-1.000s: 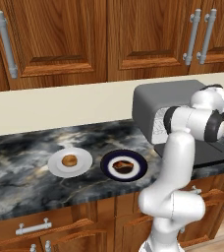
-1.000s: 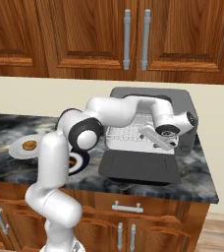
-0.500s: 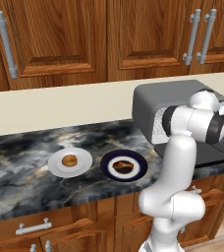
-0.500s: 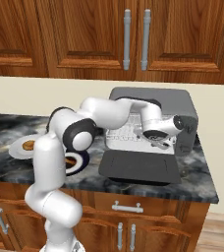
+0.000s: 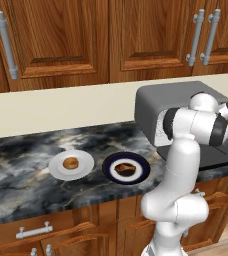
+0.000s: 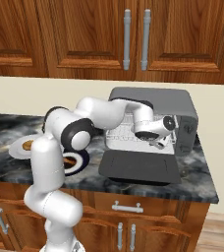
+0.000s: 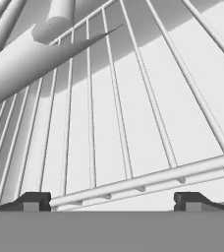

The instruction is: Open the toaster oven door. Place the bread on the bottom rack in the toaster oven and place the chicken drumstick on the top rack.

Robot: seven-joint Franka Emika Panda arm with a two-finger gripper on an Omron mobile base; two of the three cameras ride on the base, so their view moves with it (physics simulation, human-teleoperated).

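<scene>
The toaster oven stands at the counter's right end, and the toaster oven door lies folded down flat in front of it. My gripper hovers open at the oven mouth, above the door, holding nothing. Up close in the hand view, a wire rack runs just beyond my gripper; whether it is the top rack or the bottom rack I cannot tell. The bread rests on a white plate. The chicken drumstick lies on a dark blue plate beside it.
Both plates sit on the dark marble counter, left of the oven. Wooden wall cabinets hang above and drawers run below the counter edge. My own arm crosses in front of the oven's left side.
My hand has shifted a little leftward along the oven mouth. The jaws stayed open, and the door, plates and food have not moved.
</scene>
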